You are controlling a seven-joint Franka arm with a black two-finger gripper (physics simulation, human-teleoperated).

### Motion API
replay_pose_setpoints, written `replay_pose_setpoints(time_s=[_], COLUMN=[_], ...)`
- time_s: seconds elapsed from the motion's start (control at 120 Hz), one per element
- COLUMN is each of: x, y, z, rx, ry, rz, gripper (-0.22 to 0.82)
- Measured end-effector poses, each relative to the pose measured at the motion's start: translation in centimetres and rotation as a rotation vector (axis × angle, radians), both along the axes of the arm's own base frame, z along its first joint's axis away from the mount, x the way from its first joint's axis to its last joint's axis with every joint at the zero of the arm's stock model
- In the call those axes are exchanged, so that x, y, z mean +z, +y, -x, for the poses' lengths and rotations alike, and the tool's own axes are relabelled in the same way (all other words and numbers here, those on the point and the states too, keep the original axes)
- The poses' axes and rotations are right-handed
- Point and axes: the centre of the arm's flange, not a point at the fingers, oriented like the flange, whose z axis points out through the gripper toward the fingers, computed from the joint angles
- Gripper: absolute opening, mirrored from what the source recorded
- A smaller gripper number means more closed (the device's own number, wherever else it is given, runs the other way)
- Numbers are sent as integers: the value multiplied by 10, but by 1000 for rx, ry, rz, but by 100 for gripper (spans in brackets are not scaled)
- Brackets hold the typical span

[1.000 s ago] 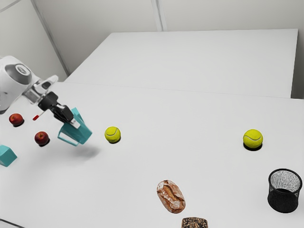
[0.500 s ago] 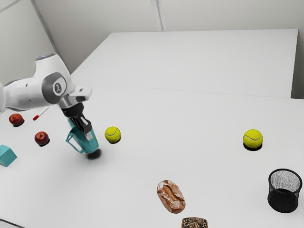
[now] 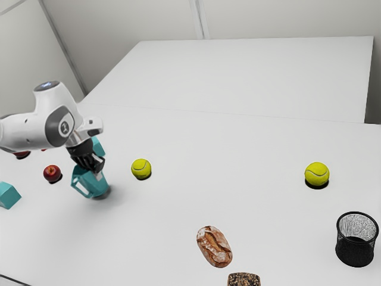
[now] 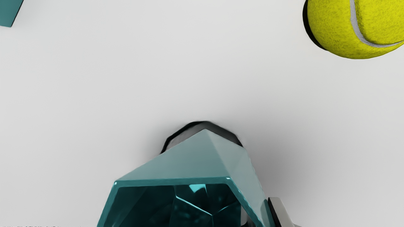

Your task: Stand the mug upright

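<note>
The gripper [image 3: 96, 169] is at the teal mug [image 3: 89, 182] in the exterior view, shut on the mug's wall. The mug's mouth faces mostly up with a slight lean, and its handle points to the exterior view's left. In the wrist view, the gripper [image 4: 260, 214] has one finger outside the wall and part of the other showing inside the mouth of the mug [image 4: 189, 164]. Dark shadow lies by the mug's base; whether the base touches the table cannot be told.
A tennis ball [image 3: 141, 168] lies beside the mug, with an apple [image 3: 52, 173] on the other side. One teal block [image 3: 98, 146] is behind the hand, another [image 3: 8, 195] at the left edge. Farther off are bread [image 3: 214, 246], a second ball [image 3: 317, 174] and a mesh bin [image 3: 356, 239].
My hand has carried the mug lower since the first picture. Over the last half second it moved toward the exterior view's left, and the mug now leans less.
</note>
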Motion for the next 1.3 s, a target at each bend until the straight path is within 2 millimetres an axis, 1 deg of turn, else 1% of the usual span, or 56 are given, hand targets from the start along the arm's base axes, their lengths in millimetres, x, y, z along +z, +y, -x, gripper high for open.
replay_pose_setpoints(time_s=[0.092, 0.217, 0.367, 0.433, 0.5, 0.567, 0.625, 0.658, 0.725, 0.817, 0.867, 0.95, 1.108, 1.15, 1.208, 1.3], x=[-5, -6, -6, -5, -5, -3, 2, 8, 27, 69, 96, 152, 231, 247, 268, 284], y=[-8, -26, -44, -48, -48, -45, -40, -36, -28, -25, -27, -33, -50, -55, -60, -66], z=[0, -5, -10, -11, -11, -11, -10, -10, -12, -27, -38, -60, -93, -96, -96, -92], rx=[15, 14, 17, 23, 33, 48, 63, 73, 91, 94, 88, 72, 43, 36, 28, 18], ry=[-6, -20, -30, -33, -36, -38, -39, -43, -60, -81, -93, -127, -157, -157, -157, -137], rz=[-3, -7, 2, 3, 4, 5, 6, 6, 5, 3, 3, -2, -5, -5, -8, -10], gripper=[-17, -16, 17, 28, 37, 43, 47, 49, 52, 55, 56, 58, 59, 59, 60, 60])
